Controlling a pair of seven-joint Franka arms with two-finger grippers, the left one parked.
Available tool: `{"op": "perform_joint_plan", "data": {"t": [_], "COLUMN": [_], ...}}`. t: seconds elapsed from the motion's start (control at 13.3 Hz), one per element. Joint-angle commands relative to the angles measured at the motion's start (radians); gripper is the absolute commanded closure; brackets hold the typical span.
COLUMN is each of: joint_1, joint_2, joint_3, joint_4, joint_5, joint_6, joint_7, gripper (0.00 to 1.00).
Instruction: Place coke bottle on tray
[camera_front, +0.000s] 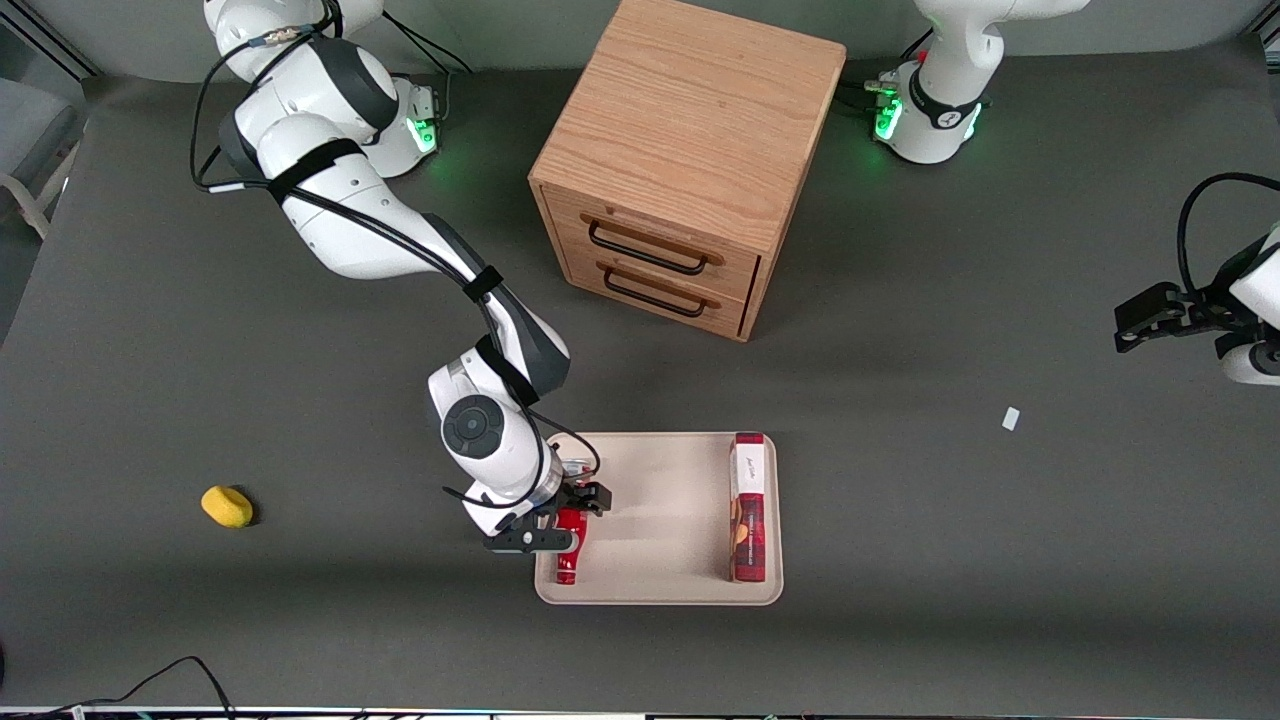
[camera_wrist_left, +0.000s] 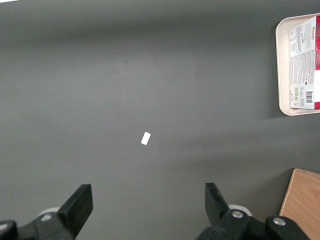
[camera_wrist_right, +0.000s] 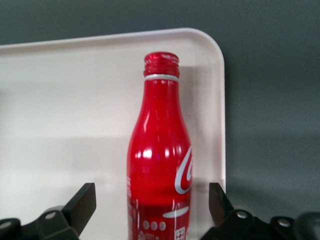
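You see a wooden two-drawer cabinet on the dark table, a red-and-white box nearer the camera, a yellow lump toward the working arm's end, and a white scrap toward the parked arm's.

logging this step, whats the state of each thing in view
bottle: lying on the tray, between the gripper's fingers
gripper: open, low over the tray, straddling the bottle
tray: flat on the table
box: on the tray, apart from the bottle
drawers: both shut
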Motion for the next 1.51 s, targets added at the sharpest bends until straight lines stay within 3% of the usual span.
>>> {"op": "perform_joint_plan", "data": {"t": [0.0, 0.3, 0.53, 0.75, 0.98, 1.43], "joint_1": [-0.004, -0.115, -0.214, -0.306, -0.402, -0.400], "joint_2": [-0.072, -0.353, -0.547, -0.700, -0.881, -1.143], "joint_3": [-0.002, -0.002, 0.005, 0.027, 0.024, -0.093], "joint_4": [-0.028, -0.309, -0.442, -0.448, -0.575, -0.776], "joint_5": [0.018, 0.024, 0.028, 0.138, 0.190, 0.245], "joint_6": [-0.007, -0.012, -0.181, -0.445, -0.513, -0.522], "joint_7": [-0.001, -0.010, -0.111, -0.258, -0.371, -0.377], "gripper": [0.00, 0.00, 0.00, 0.00, 0.00, 0.00]}}
